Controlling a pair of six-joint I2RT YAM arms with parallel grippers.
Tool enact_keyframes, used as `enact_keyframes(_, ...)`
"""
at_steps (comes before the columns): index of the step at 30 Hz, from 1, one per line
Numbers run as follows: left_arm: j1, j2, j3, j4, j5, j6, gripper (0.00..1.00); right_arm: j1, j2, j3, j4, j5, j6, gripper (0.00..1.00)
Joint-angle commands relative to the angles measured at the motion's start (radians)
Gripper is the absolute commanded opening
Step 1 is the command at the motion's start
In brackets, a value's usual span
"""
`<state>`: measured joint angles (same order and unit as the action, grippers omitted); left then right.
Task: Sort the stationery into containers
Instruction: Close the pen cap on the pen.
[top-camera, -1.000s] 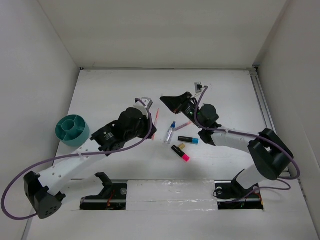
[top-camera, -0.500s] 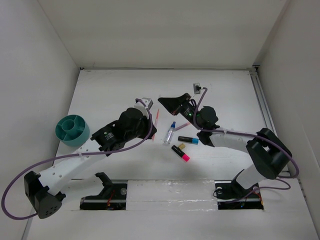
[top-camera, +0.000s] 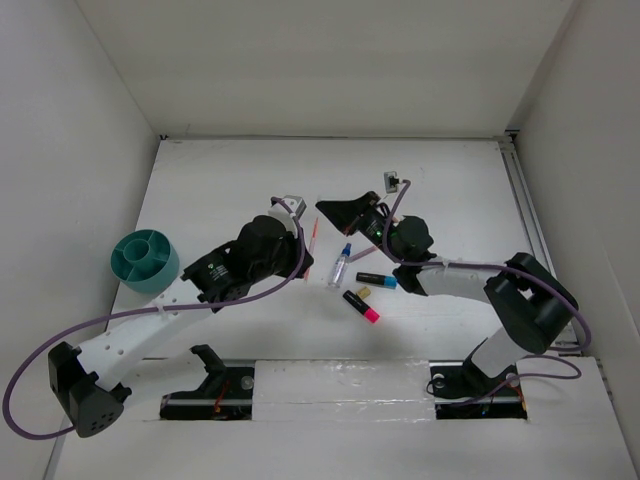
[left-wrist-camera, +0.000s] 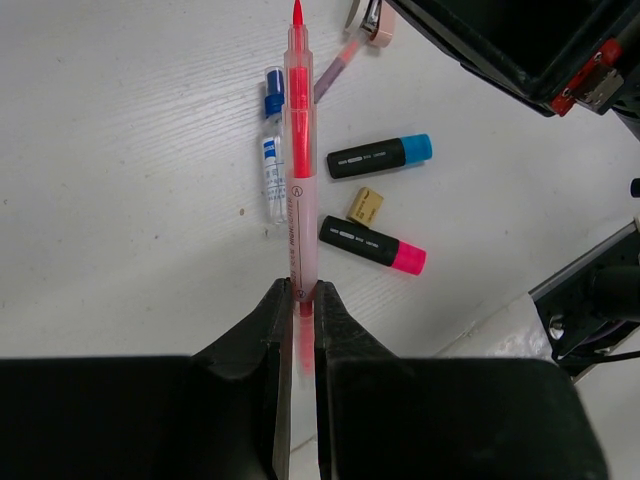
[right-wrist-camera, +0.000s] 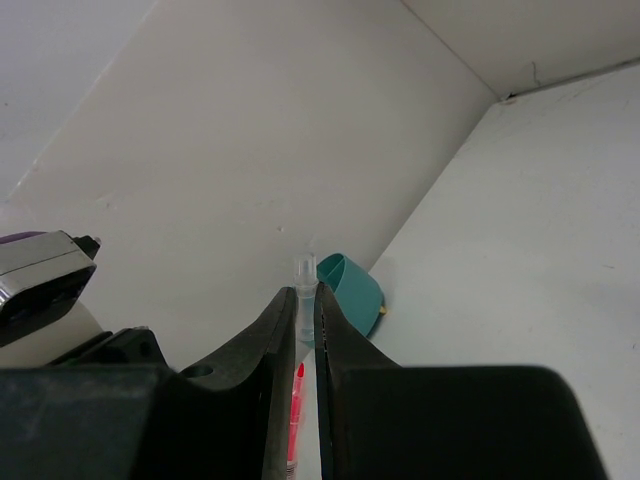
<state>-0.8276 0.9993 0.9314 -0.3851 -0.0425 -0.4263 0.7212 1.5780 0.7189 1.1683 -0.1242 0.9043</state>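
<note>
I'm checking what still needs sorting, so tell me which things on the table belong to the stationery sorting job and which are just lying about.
Job: thin pink pen, clamped in the left jaws; blue-capped bottle; blue-ended marker; pink-ended marker; tan eraser; mauve pen; teal organizer.
Lying about: nothing loose; only the arms' purple cables.

Pens: 2 total. 1 thin pink pen (left-wrist-camera: 300, 150), 1 mauve pen (left-wrist-camera: 335, 72). Clear blue-capped bottle: 1. Black markers: 2, i.e. 1 blue-end marker (left-wrist-camera: 380, 156) + 1 pink-end marker (left-wrist-camera: 370, 244). Tan eraser bit (left-wrist-camera: 365, 205): 1. Teal organizer (top-camera: 150, 281): 1.
</note>
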Motion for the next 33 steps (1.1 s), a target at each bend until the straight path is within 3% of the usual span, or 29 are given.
enact_keyframes(1,0.002,-0.016,-0.002,0.023,-0.008,0.014,0.0,0.007,-0.003,-0.003,0.085,-0.005,-0.021,0.0)
enact_keyframes(33,0.002,-0.007,-0.002,0.023,-0.026,0.004,0.0,0.017,-0.039,-0.01,0.065,-0.023,-0.031,0.0)
